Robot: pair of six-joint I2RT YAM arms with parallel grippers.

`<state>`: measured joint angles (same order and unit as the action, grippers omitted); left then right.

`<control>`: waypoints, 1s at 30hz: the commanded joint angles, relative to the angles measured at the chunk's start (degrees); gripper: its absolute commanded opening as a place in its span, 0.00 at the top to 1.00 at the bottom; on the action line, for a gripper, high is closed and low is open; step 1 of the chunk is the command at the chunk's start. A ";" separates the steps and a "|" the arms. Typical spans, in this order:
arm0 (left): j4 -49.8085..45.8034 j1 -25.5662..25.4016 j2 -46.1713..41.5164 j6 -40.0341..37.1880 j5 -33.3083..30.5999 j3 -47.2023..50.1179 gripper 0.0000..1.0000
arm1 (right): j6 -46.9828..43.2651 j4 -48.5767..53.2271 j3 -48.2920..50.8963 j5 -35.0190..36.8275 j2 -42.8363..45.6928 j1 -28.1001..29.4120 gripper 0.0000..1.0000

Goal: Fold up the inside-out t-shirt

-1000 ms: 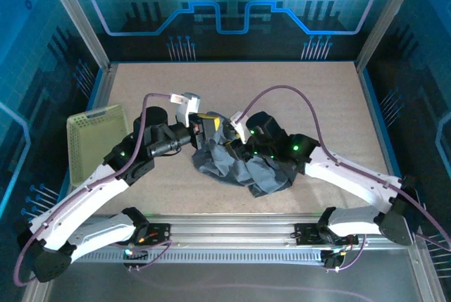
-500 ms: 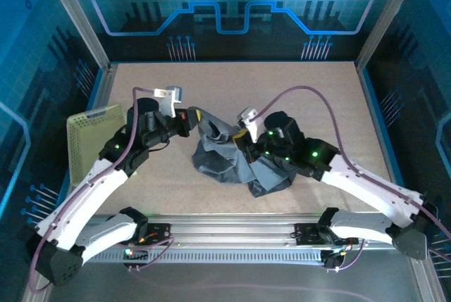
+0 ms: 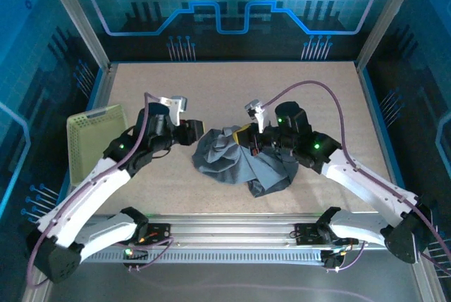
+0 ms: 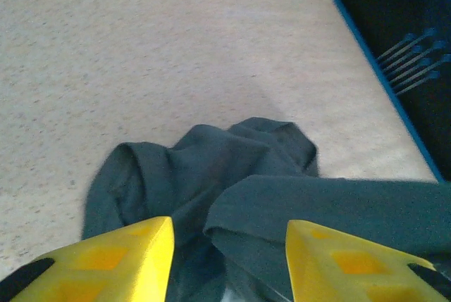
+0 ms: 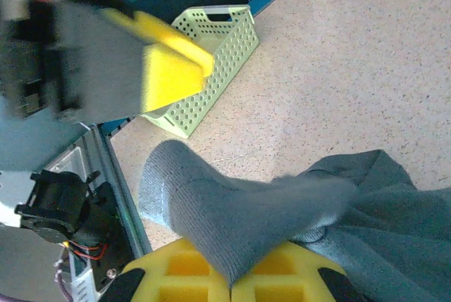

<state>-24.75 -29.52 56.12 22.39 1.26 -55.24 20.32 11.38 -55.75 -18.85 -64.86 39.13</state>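
Note:
The dark slate-grey t-shirt (image 3: 227, 165) lies crumpled in a heap at the table's middle. My right gripper (image 3: 244, 136) is at the heap's upper right edge. In the right wrist view its yellow fingers (image 5: 176, 274) are pressed together, and a ribbed edge of the t-shirt (image 5: 239, 210) is pinched between them and lifted off the table. My left gripper (image 3: 195, 133) sits at the heap's upper left edge. In the left wrist view the left gripper (image 4: 229, 230) is open, its yellow fingers (image 4: 127, 253) spread either side of a fold of the t-shirt (image 4: 211, 168).
A pale yellow-green mesh basket (image 3: 95, 140) stands at the table's left edge, also seen as the basket (image 5: 211, 48) in the right wrist view. Bare speckled tabletop (image 3: 232, 91) stretches behind the heap. The metal frame rail (image 3: 232, 231) runs along the near edge.
The left gripper moved slightly left and lower, staying at the shirt's left edge. The right gripper rose slightly and closed on the fabric.

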 commanded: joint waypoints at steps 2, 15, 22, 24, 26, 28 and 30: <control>-3.99 -0.37 0.83 -2.46 -5.71 -0.31 0.52 | 3.39 -5.83 0.33 -4.93 0.72 -2.75 1.00; -6.27 6.52 19.02 4.80 -6.69 -0.57 0.25 | -2.37 17.31 -0.87 27.54 12.10 -11.25 1.00; 2.02 5.01 31.88 6.01 2.63 0.22 0.26 | 3.68 16.31 7.62 29.34 15.32 -15.10 1.00; 3.86 4.05 34.65 6.67 3.66 -0.26 0.26 | 5.01 16.19 8.96 29.99 15.47 -16.20 1.00; 5.18 3.29 37.22 7.41 3.77 -0.72 0.29 | 5.69 16.01 9.71 29.43 15.12 -17.33 1.00; 6.11 3.03 39.86 8.22 4.63 -1.47 0.36 | 6.63 16.63 9.95 30.41 14.79 -18.19 1.00; 6.19 2.91 41.67 8.80 4.20 -1.96 0.42 | 7.11 16.80 9.96 30.65 14.57 -19.04 1.00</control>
<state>-20.67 -26.46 95.68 29.36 3.51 -55.22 25.08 27.92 -45.95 9.47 -50.52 21.63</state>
